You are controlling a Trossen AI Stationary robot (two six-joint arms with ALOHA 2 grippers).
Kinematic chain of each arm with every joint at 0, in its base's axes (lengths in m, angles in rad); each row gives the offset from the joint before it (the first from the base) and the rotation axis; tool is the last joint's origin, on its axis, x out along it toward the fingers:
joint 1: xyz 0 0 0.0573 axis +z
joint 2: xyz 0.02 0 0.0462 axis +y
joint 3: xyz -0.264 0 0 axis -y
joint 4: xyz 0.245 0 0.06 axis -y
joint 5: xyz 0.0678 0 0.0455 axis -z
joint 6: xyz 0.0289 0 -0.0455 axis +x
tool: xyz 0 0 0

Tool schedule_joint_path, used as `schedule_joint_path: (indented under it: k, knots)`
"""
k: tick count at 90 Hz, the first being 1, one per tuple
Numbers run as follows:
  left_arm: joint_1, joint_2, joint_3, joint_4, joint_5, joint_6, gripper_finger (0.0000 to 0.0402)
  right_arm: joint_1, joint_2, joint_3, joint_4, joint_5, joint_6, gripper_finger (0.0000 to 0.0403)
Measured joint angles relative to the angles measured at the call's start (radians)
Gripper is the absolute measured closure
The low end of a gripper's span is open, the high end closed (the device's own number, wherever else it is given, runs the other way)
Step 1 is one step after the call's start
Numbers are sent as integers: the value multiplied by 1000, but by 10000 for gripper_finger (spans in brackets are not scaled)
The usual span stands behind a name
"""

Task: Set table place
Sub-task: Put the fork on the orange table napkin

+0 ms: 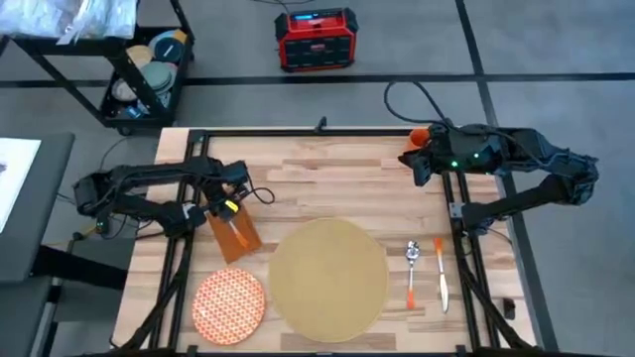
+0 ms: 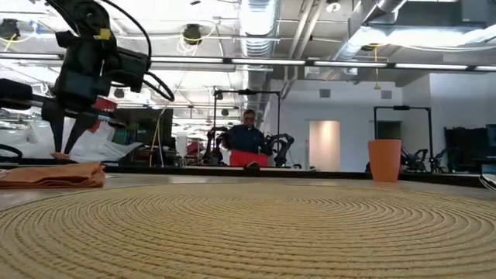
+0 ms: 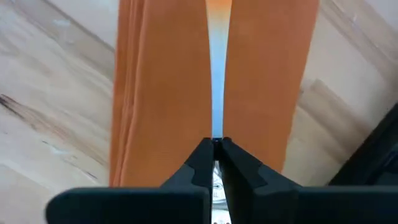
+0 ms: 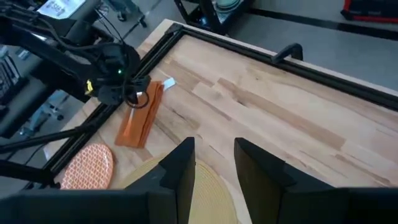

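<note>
Woven placemat (image 1: 327,278) lying near the table's (image 1: 347,178) front edge, centred between the two arms. To its left, touching or nearly so, orange-patterned plate (image 1: 228,302). Behind the plate and up-left of the placemat, folded rust napkin (image 1: 234,236) flat on the wood, with a fork (image 1: 238,234) lying on top along its length. To the placemat's right, spoon (image 1: 412,270) and another orange-handled piece (image 1: 441,278) side by side, just apart from the mat. Well behind these, at the table's far right corner, cup (image 1: 421,136) upright.

Left gripper (image 1: 230,206) poised at the napkin's far end. Seen only from the left wrist: fingers (image 3: 202,163) pinched together, tips meeting on the fork's steel neck (image 3: 217,93), napkin (image 3: 161,81) spread either side. From the low camera, same gripper (image 2: 63,136) pointing down at the napkin (image 2: 53,175); fork hidden there, contact not clear.

Right gripper (image 1: 419,164) beside the cup, off the placemat's far right. Right wrist alone showing its fingers (image 4: 180,165) spread apart, nothing between, looking across bare wood to the napkin (image 4: 140,115), plate (image 4: 87,167) and placemat edge (image 4: 208,190).

Low camera catching the cup (image 2: 384,160) standing beyond the mat (image 2: 248,232), and a person (image 2: 248,138) seated in the room behind.
</note>
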Motion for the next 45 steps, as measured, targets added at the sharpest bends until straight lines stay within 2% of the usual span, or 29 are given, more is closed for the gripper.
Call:
schedule_joint_path:
  k: [21,45]
  knots:
    - [12,44,0,6,-1,27,400,1,0,0,-1,-1,2,301]
    - [12,70,0,18,-2,-5,367,9,0,0,-1,-14,-17,301]
